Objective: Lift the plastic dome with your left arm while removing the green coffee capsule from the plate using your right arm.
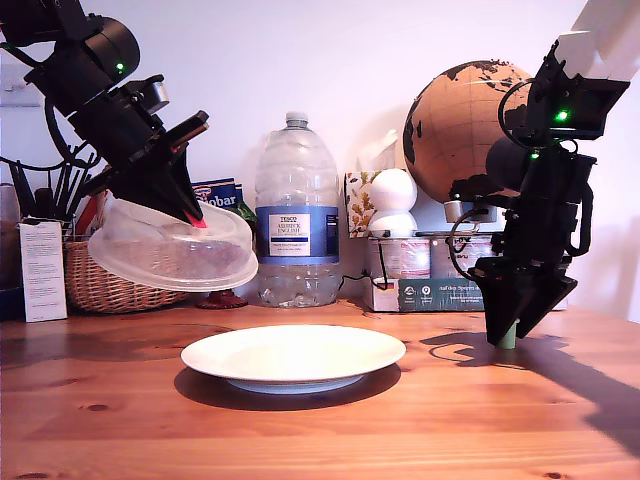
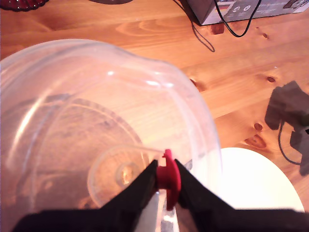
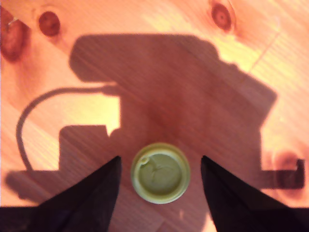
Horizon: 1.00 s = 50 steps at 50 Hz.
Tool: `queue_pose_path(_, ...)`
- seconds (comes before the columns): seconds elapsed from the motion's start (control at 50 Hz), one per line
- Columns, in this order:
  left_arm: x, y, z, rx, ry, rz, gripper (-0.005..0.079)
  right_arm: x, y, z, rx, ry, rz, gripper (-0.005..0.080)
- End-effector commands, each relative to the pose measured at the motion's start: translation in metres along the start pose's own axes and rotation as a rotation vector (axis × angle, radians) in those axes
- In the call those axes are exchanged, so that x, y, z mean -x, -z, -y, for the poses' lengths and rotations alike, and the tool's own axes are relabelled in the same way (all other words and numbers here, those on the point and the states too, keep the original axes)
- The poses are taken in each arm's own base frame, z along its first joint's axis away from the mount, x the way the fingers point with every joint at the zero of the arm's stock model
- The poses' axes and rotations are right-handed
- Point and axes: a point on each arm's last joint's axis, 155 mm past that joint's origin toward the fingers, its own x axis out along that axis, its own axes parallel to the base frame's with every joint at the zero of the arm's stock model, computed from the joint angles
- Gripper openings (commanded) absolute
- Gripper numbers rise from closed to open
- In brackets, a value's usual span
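My first gripper [image 2: 166, 186] clamps the red tab [image 2: 169, 176], plastic dome [image 1: 170, 250] hanging tilted above table [image 1: 120, 420]. My second gripper [image 3: 159, 181] spread wide; green coffee capsule [image 3: 160, 178] between its fingers (on wood, off plate [image 1: 292, 355]).

plate [image 1: 293, 355] uncovered, dome [image 1: 172, 250] seemingly clear

Above the glossy round white plate [image 1: 293, 357], the translucent clear plastic dome [image 1: 172, 250] looks smooth and faintly cloudy. The plate rests on a knotty, varnished orange-brown wooden table [image 1: 520, 420]. Beside it, the small olive-green capsule [image 3: 160, 172] looks matt.
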Motion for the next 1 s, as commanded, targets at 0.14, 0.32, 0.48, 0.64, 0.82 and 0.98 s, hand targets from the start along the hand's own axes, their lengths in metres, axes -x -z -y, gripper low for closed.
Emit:
queue_pose_path(0.14,-0.004,-0.001,0.0,-0.008,0.006,0.001,-0.0022,0.0,0.002,-0.007,-0.007,0.008,-0.026,0.0484)
queue_pose_path(0.32,-0.004,-0.001,0.001,-0.008,0.011,-0.001,-0.0022,0.013,-0.013,-0.011,0.007,0.014,-0.008,0.0484)
queue_pose_path(0.48,-0.004,0.0,0.005,-0.008,0.03,-0.003,-0.0022,0.019,-0.017,-0.016,0.015,0.022,-0.018,0.049)
queue_pose_path(0.64,-0.004,0.001,0.005,-0.006,0.031,-0.006,-0.0022,0.023,-0.017,-0.015,0.031,0.058,-0.03,0.0494)
queue_pose_path(0.82,-0.004,0.002,0.009,-0.004,0.052,-0.011,-0.0022,0.033,-0.02,-0.01,0.033,0.091,-0.025,0.0494)
queue_pose_path(0.98,-0.004,0.002,0.011,-0.004,0.061,-0.013,-0.0022,0.048,-0.031,-0.004,0.034,0.122,-0.001,0.0494)
